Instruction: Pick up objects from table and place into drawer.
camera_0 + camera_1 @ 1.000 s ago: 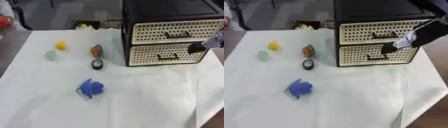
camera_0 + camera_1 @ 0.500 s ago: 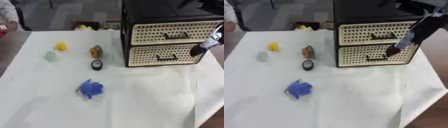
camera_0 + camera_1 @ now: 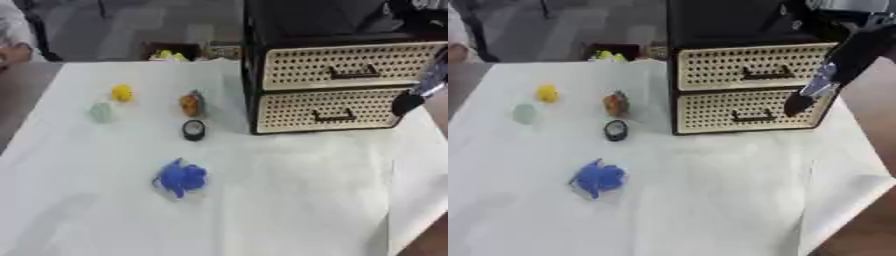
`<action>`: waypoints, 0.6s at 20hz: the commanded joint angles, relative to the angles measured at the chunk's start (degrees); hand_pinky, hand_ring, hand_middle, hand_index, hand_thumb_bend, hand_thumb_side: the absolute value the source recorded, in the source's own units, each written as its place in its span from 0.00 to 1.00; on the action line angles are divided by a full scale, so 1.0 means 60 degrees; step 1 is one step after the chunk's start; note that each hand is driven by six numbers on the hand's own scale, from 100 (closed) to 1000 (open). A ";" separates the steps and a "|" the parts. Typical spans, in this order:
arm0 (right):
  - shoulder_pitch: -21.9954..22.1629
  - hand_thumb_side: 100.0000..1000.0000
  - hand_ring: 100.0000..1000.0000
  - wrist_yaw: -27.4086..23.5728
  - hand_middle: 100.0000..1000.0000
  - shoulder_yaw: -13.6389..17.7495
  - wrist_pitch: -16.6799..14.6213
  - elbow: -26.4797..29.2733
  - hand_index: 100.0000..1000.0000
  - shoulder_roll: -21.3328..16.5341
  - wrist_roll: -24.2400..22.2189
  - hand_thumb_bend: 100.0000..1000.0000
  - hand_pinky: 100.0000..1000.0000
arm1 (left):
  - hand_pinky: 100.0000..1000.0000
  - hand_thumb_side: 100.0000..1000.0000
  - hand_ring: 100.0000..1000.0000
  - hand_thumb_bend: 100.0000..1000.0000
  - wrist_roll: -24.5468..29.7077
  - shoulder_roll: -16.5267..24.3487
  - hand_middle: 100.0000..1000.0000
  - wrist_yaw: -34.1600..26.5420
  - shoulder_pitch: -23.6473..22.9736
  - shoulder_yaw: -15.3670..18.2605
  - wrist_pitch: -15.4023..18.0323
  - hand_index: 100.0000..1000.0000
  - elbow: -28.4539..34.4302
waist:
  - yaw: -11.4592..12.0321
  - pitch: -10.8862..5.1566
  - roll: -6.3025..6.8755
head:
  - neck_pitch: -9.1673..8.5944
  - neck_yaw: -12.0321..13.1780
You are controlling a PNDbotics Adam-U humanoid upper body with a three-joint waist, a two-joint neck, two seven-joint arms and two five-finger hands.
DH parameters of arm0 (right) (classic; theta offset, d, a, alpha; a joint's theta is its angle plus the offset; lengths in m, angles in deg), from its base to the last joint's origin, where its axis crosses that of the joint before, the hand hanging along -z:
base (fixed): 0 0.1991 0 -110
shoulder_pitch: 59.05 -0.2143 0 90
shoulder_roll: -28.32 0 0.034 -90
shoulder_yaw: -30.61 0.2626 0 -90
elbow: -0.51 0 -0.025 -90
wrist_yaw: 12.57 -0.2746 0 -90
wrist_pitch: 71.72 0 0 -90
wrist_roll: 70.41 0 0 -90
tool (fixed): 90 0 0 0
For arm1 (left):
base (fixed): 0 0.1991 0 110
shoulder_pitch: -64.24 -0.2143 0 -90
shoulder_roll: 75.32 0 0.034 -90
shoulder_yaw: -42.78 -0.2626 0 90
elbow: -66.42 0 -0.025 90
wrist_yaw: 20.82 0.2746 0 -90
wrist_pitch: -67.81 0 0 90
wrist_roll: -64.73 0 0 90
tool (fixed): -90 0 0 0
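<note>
A robot right hand (image 3: 800,104), fingers too blurred to tell apart, hangs at the shut lower drawer (image 3: 745,111)'s right end, so it is off to the right of the central handle (image 3: 745,117), while toys, including a blue one (image 3: 598,178), lie on the table (image 3: 710,200).

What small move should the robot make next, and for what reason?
Probably bring the right hand left to the dark handle of the lower woven drawer and hook it: both drawers look shut, the hand hangs beside that drawer's right end, and the small objects lie on the white tablecloth.
</note>
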 commanded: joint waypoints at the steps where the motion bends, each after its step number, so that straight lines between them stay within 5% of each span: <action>1: -0.0125 0.49 0.00 -0.0198 0.00 0.0143 0.0115 0.0008 0.80 -0.0398 0.0132 1.00 0.00 | 0.68 0.78 0.73 0.00 0.0008 0.0253 0.71 -0.0049 0.0085 0.0019 0.0002 0.80 0.0145 | -0.0011 -0.0155 -0.0037 | -0.0132 0.0004; 7: 0.0140 0.49 0.00 -0.0395 0.00 0.0196 0.0455 0.0190 0.80 -0.0567 0.0304 1.00 0.00 | 0.68 0.78 0.73 0.00 -0.0004 0.0270 0.71 -0.0056 0.0107 0.0019 -0.0025 0.80 0.0145 | -0.0030 -0.0169 -0.0060 | -0.0159 -0.0001; 12: 0.0483 0.49 0.00 -0.0440 0.00 0.0182 0.1437 0.0401 0.79 -0.0689 0.0659 1.00 0.00 | 0.68 0.78 0.73 0.00 -0.0012 0.0275 0.71 -0.0080 0.0118 0.0017 -0.0028 0.80 0.0145 | -0.0015 -0.0173 -0.0058 | -0.0166 -0.0002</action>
